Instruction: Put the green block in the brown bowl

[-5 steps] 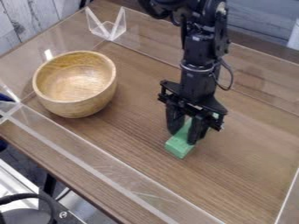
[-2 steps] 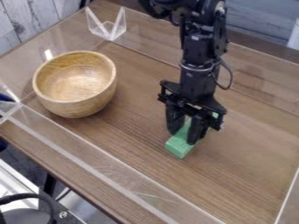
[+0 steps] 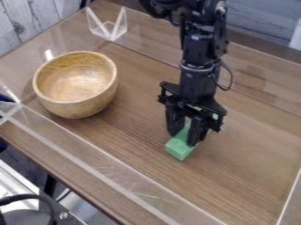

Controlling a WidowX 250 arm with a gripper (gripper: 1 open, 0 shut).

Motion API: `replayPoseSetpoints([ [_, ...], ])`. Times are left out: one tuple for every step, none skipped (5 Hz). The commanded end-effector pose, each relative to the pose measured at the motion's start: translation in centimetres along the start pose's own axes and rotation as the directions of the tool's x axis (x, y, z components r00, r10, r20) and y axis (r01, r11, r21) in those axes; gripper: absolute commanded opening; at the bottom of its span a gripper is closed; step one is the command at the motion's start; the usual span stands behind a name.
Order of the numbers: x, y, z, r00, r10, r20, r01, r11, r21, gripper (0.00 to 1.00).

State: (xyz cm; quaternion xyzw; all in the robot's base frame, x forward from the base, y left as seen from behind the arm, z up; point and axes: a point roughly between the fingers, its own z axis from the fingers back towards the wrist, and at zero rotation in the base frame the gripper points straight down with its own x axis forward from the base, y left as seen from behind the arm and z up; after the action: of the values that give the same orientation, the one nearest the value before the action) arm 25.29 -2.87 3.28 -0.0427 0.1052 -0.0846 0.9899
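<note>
The green block [image 3: 179, 148] lies on the wooden table, right of centre, its near end sticking out towards the front edge. My gripper [image 3: 188, 134] points steeply down over it, the black fingers pressed against either side of its far end, which they hide. The block still rests on the table top. The brown bowl [image 3: 76, 107] stands to the left, upright and empty, well apart from the gripper.
A clear plastic stand [image 3: 108, 25] sits at the back of the table. A low transparent wall [image 3: 70, 145] runs along the table's front and left edges. Bare wood lies between the bowl and the block.
</note>
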Motion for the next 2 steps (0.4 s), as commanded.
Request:
replayPoseSetpoints([
  [0.78,0.09,2.6,0.996,-0.005,0.086,0.005,1.0,0.001,0.0],
  [0.61,0.1,3.05,0.996,-0.008,0.089,0.008,1.0,-0.004,0.0],
])
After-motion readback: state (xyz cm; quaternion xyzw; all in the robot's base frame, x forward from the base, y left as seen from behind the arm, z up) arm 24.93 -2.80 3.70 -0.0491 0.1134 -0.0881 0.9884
